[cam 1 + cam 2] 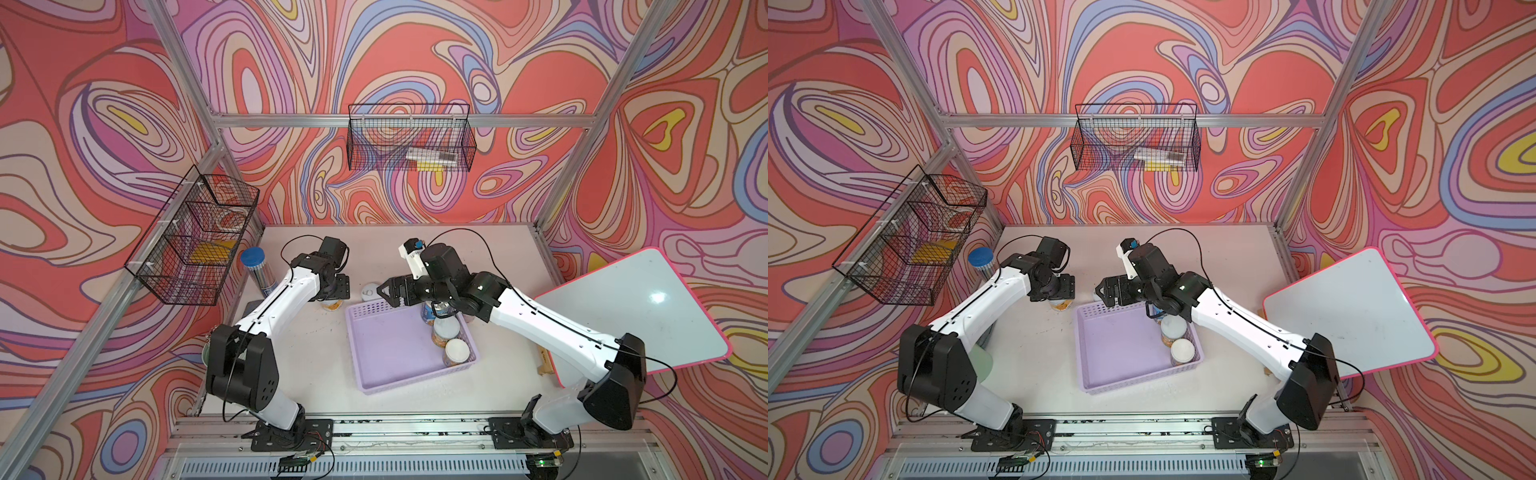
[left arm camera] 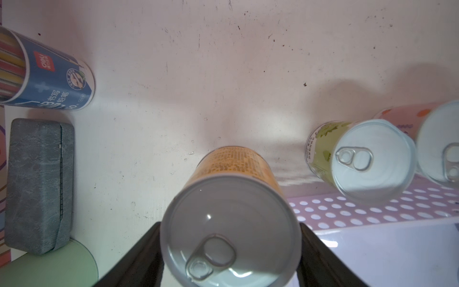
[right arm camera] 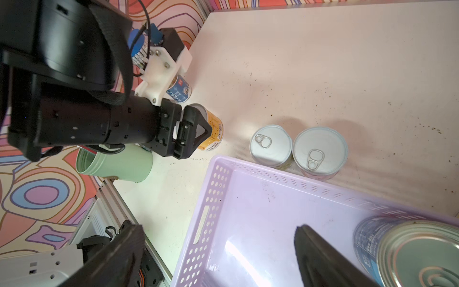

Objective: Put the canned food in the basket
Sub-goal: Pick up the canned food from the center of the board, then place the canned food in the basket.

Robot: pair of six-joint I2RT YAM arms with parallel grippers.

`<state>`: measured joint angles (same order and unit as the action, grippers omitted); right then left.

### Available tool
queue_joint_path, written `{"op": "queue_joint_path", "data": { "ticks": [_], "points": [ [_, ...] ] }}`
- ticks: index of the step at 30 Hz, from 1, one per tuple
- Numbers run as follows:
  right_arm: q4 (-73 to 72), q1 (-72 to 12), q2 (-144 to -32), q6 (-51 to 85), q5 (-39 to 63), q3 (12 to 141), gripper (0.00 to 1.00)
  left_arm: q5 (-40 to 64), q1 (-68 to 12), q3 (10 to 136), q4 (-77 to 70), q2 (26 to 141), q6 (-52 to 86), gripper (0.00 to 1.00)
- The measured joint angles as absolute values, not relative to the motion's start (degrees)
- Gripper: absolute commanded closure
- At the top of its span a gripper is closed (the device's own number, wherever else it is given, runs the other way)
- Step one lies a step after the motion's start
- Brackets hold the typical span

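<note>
Snag risk, I'd say: left fingers (image 2: 139, 263) clamp the orange can (image 2: 231, 223) above the surface (image 2: 173, 74) beside the basket (image 2: 372, 211) (right fingers (image 3: 320, 256) wide, empty); a low lift could clip the wall.

The left arm (image 1: 282, 299) and right arm (image 1: 540, 324) are stretched forward.
The left gripper (image 2: 229, 225) is pointed down and closed around a can (image 2: 238, 164); the right gripper (image 3: 218, 227) is turned leftward, jaws spread wide.
</note>
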<state>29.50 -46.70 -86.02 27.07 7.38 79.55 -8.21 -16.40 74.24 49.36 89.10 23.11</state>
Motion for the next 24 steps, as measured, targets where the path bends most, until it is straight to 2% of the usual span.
{"op": "queue_joint_path", "data": {
  "ticks": [6,9,24],
  "points": [
    [28.8,-46.7,-86.1,27.5,6.2,79.5,0.02,-5.9,-16.5,74.2,50.9,84.8,20.8,0.28],
    [28.0,-46.7,-86.1,27.7,5.1,79.5,0.06,-5.1,-17.3,74.2,51.8,83.0,19.7,0.28],
    [34.0,-46.0,-84.3,22.6,2.6,78.6,0.06,0.5,-27.6,74.2,52.5,80.2,17.4,0.29]
  ]
}}
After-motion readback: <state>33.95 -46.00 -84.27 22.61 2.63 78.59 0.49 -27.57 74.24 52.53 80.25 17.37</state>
